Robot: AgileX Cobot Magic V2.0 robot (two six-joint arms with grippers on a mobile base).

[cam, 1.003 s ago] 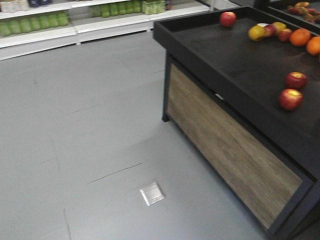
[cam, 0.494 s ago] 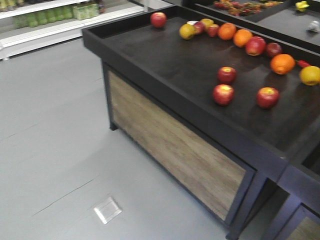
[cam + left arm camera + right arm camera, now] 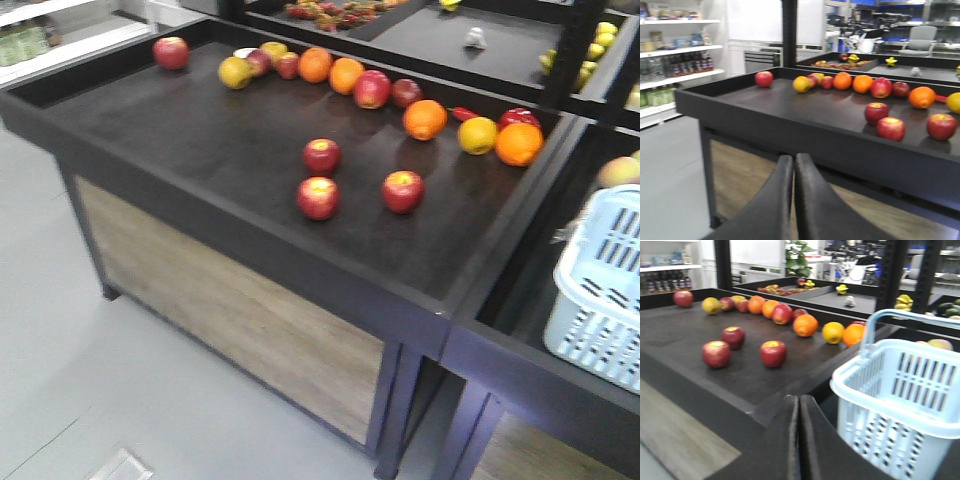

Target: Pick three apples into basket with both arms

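Three dull-red apples (image 3: 318, 197) cluster on the black table (image 3: 180, 120), the pale-blue basket (image 3: 600, 335) upright alongside.

Around the three apples (image 3: 318, 197) the counter (image 3: 170, 120) lies bare toward nine o'clock, free for a reach. At twelve to two o'clock a fruit row (image 3: 425, 119) crowds the back. The raised rim (image 3: 250, 250) bars six o'clock; the basket (image 3: 600, 290) stands at four.

Table top (image 3: 180, 120): matt black, flat, even finish. Side panel (image 3: 230, 310): brown-grey wood grain, matt. Basket (image 3: 590, 335): pale blue-white plastic, smooth, slight sheen, slotted walls. Three apples (image 3: 318, 197) (image 3: 322, 156) (image 3: 403, 191): dull red skin, yellowish streaks, low gloss. Oranges (image 3: 425, 119): soft sheen, texture too blurred. Floor (image 3: 50, 380): grey, smooth, satin. Left gripper (image 3: 793, 161) and right gripper (image 3: 799, 401): smooth matt black, plastic-looking.
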